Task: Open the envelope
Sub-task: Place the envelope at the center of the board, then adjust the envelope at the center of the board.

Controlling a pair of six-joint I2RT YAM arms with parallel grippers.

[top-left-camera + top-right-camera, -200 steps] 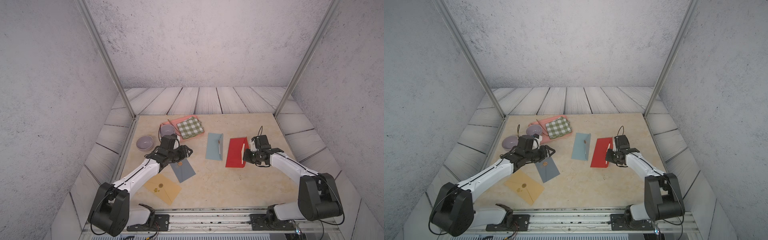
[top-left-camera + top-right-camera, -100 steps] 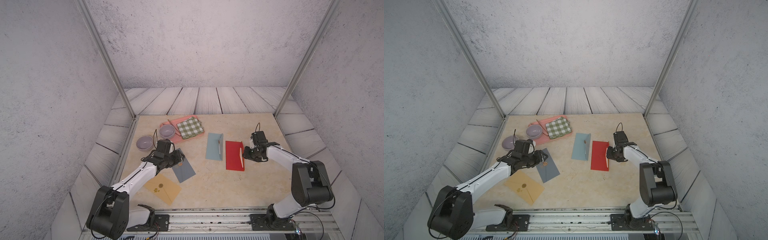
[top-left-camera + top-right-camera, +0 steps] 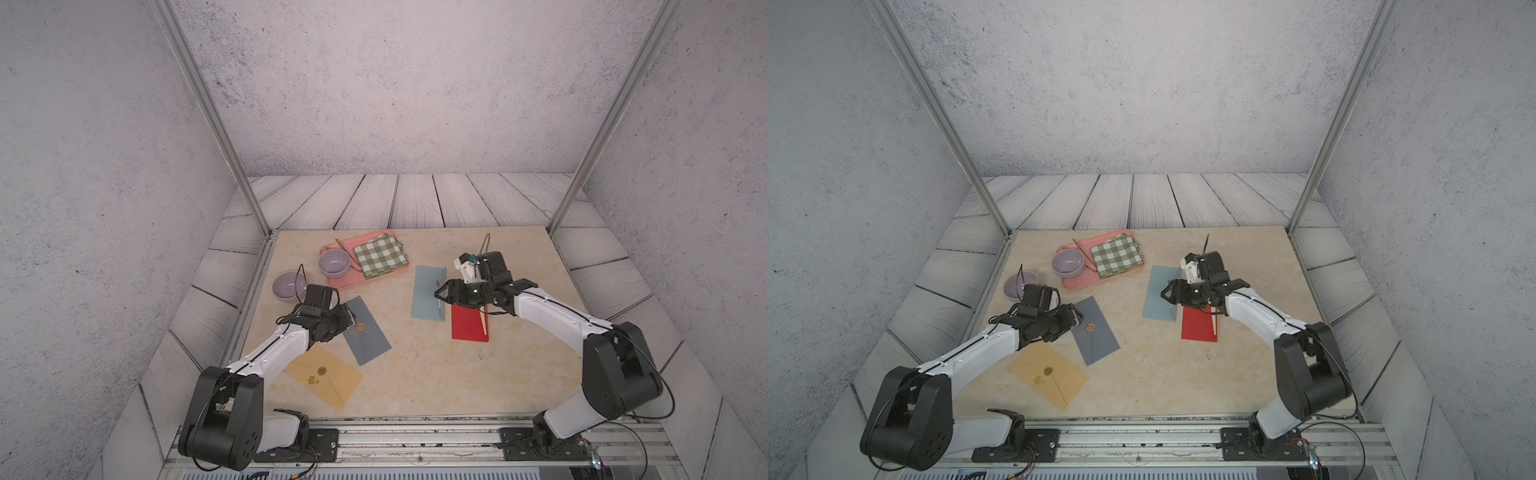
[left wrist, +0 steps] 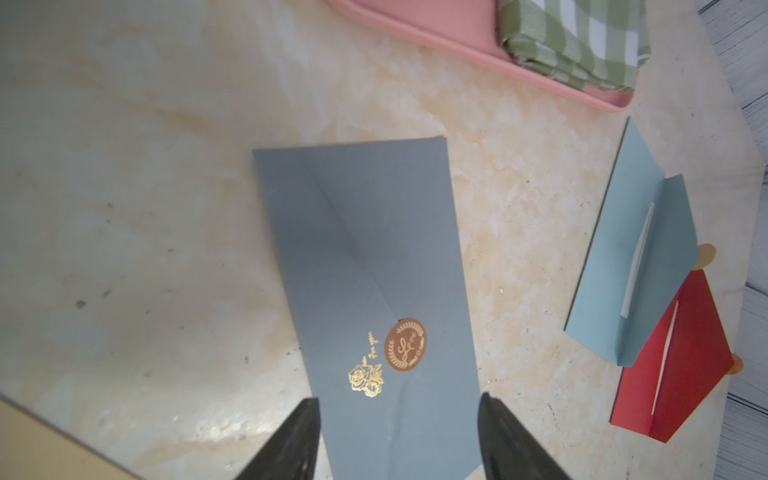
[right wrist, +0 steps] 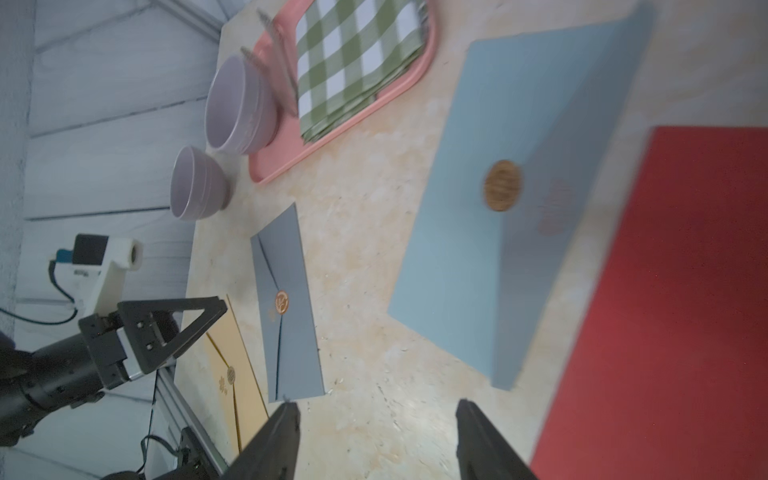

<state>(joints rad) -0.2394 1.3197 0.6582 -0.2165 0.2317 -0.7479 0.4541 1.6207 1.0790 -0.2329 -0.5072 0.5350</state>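
Risk: slate envelope (image 4: 365, 249) lies flat, sealed w/ sticker (image 4: 405, 344), near end between the spread tips of left gripper (image 4: 398, 399) — nothing held. If I close here, flap + body prob. pinch together, or paper skids. Right gripper (image 5: 377, 404) likewise wide, empty, beside light-blue envelope (image 5: 478, 232) — no hold-down.

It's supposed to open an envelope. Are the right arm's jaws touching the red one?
Apart. The right wrist view shows the right jaws open over bare table, with a strip of table between them and the flat red envelope.
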